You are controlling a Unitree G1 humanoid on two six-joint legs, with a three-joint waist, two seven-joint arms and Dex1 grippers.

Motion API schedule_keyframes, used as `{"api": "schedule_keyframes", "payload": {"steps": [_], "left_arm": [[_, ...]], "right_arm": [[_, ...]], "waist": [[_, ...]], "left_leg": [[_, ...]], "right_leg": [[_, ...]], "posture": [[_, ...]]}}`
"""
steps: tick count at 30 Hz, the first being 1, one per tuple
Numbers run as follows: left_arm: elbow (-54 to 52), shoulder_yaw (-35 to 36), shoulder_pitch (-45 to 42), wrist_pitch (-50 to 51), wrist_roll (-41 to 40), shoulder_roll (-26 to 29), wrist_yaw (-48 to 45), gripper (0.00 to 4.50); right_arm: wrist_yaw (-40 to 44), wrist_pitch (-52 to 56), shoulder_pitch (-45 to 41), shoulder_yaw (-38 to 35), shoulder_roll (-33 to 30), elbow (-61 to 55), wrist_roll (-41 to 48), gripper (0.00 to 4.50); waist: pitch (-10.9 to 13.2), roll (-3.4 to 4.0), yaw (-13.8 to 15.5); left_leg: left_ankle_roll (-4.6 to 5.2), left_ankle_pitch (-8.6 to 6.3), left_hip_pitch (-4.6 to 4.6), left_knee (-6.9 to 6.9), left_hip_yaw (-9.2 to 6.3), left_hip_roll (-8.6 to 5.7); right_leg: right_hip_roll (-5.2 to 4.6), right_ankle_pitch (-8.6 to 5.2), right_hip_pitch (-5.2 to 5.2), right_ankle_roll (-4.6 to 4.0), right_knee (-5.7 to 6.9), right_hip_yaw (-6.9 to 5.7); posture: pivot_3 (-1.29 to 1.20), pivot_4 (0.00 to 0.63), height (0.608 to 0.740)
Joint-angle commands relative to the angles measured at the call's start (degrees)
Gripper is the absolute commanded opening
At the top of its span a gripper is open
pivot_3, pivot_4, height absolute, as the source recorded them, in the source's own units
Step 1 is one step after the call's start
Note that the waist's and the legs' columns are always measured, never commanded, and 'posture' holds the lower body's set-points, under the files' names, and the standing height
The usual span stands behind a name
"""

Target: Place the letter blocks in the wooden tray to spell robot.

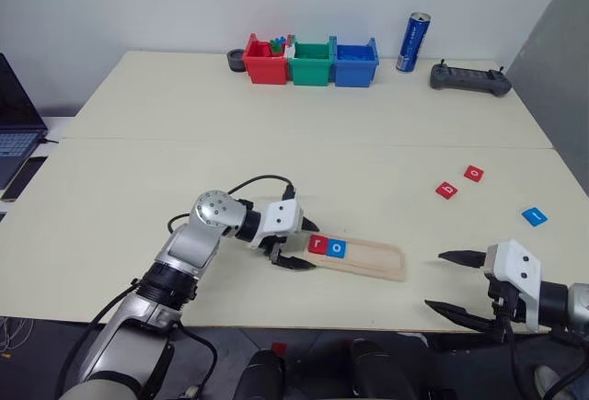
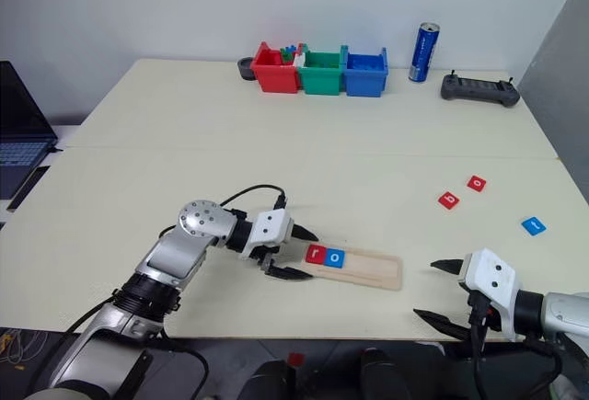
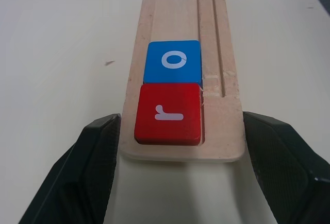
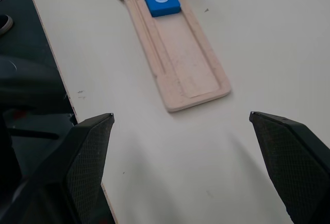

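The wooden tray (image 1: 368, 259) lies near the table's front edge. At its left end sit a red letter block "r" (image 1: 317, 244) and beside it a blue "o" (image 1: 338, 249). My left gripper (image 1: 306, 245) is closed on the tray at that end. One finger (image 3: 87, 162) stands on each side of the tray's end, pressed against it. Three loose letter blocks lie to the right: a red "b" (image 1: 446, 189), a red "o" (image 1: 473, 173) and a blue one (image 1: 534, 216). My right gripper (image 1: 435, 280) hangs open and empty at the front edge, right of the tray.
Red (image 1: 265, 62), green (image 1: 311, 62) and blue (image 1: 354, 62) bins stand in a row at the back. A blue can (image 1: 413, 41) and a black controller (image 1: 469, 78) are right of them. A laptop (image 1: 17, 120) sits off the left side.
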Motion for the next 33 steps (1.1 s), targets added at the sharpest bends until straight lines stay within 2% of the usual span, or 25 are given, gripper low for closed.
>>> {"api": "schedule_keyframes", "payload": {"steps": [1,14,25,29,31,33], "left_arm": [[-2.7,-0.14,0.26,0.42,-0.94,0.62,0.22,3.38],[-5.19,-0.13,2.48,4.77,-0.6,-1.54,7.29,3.38],[-4.68,-0.55,2.01,3.28,-1.2,-0.5,5.32,3.38],[-6.44,-0.56,3.09,6.12,-2.75,0.0,3.87,3.38],[-6.68,-0.22,3.04,7.55,-3.34,-0.15,4.3,4.11],[-7.1,0.03,2.89,8.66,-4.16,-0.21,4.29,4.48]], "right_arm": [[1.1,-0.71,-0.23,-0.74,-0.95,-0.55,-0.54,4.5],[0.21,-0.2,-2.41,0.6,-0.35,-0.17,-1.74,4.5],[1.1,0.77,-3.27,1.19,-0.89,-0.22,-1.07,4.5],[1.23,0.86,-3.31,1.13,-0.9,-0.2,-1.06,4.5],[1.27,0.88,-3.33,1.08,-0.87,-0.2,-1.07,4.5],[1.38,0.83,-3.37,1.0,-0.87,-0.08,-1.06,4.5]], "waist": [[0.0,0.0,0.04],[0.0,0.0,0.09],[0.0,0.0,0.18],[0.0,0.0,0.17],[0.0,0.0,0.17],[0.0,0.0,0.17]], "left_leg": [[0.0,0.0,0.0,0.0,0.0,0.0],[0.0,0.0,0.0,0.0,0.0,0.0],[0.0,0.0,0.0,0.01,0.01,0.0],[0.0,0.0,0.01,0.01,0.0,0.0],[0.0,0.0,0.0,0.01,0.01,0.0],[0.0,0.0,0.0,0.01,0.01,0.0]], "right_leg": [[0.0,0.0,0.0,0.0,0.0,0.01],[-0.01,0.0,0.0,0.0,0.0,0.01],[-0.01,0.0,0.01,0.0,0.0,0.01],[-0.01,0.0,0.01,0.0,0.0,0.0],[-0.01,0.0,0.01,0.0,0.0,0.01],[-0.01,0.0,0.01,0.0,0.0,0.0]], "posture": [[0.0,0.15,0.74],[0.0,0.15,0.74],[0.0,0.15,0.74],[0.0,0.15,0.74],[0.0,0.15,0.74],[0.0,0.15,0.74]]}}
